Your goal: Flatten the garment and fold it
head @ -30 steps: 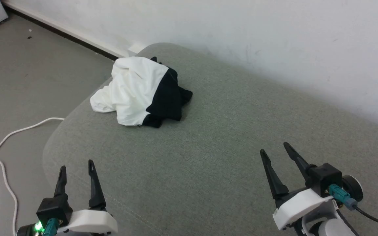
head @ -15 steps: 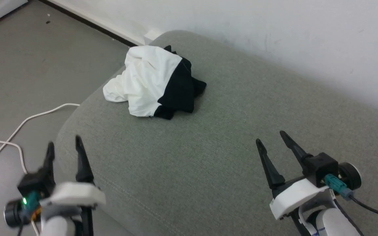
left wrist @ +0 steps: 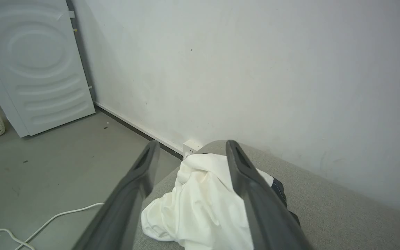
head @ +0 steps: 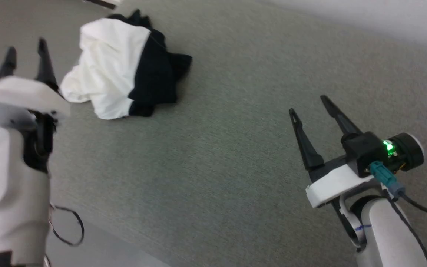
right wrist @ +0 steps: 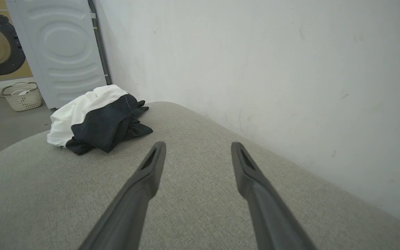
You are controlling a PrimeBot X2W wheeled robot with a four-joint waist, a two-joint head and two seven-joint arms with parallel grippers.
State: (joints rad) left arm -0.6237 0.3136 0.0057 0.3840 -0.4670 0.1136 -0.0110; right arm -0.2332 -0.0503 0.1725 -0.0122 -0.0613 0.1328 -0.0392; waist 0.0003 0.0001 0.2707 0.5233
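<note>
garment (head: pixel 113 70) bunched, white half left, black right

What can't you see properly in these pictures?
- Shirt: its front and collar are buried in its own crumpled folds, every view.
- Left tool: blurred, head view.
- Shirt's black part: mostly behind that tool's finger, left wrist view.
- Basket contents: too small, right wrist view.

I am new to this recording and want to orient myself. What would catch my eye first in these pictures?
The crumpled white and black garment stands out first, heaped at the far left end of the grey-green padded surface. Then come the two open, dark-fingered tools: the left tool raised close beside the heap, apparently not touching it, and the right tool far to the right above bare padding.
</note>
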